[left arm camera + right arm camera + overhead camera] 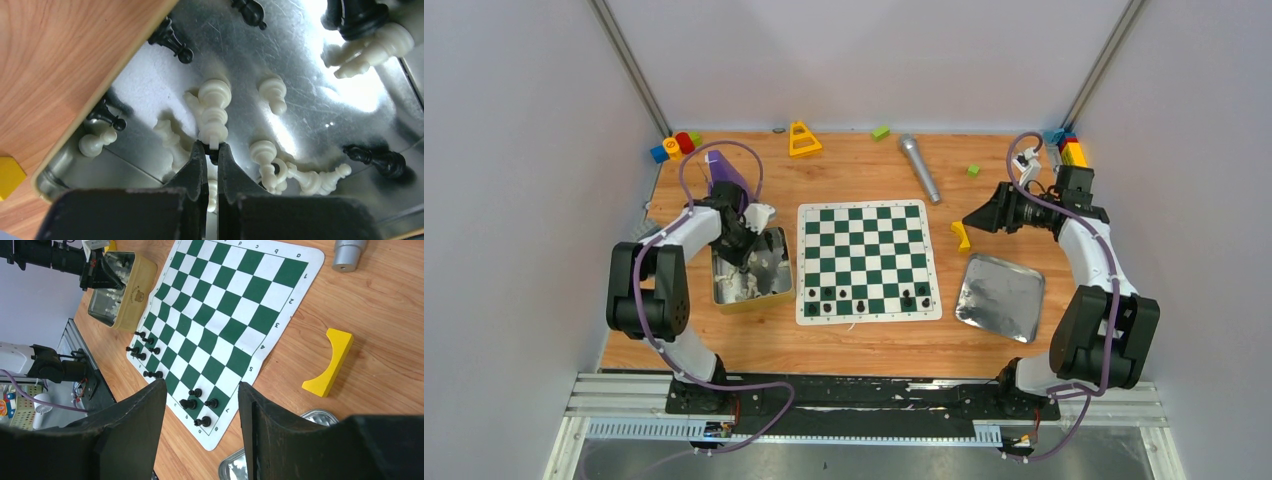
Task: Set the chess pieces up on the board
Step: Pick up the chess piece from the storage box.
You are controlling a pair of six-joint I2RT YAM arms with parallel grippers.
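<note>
A white chess piece [214,117] lies in the tin [320,95] directly ahead of your left gripper [211,150], whose fingers are pinched together on its narrow end. More chess pieces [272,92], white and black, lie loose around the fingertips. The board [864,260] sits to that gripper's right, with black pieces [189,403] on its near rows. Your right gripper [200,385] hangs off the board's right edge, fingers apart and empty, with a yellow arch block [330,365] just ahead of it.
</note>
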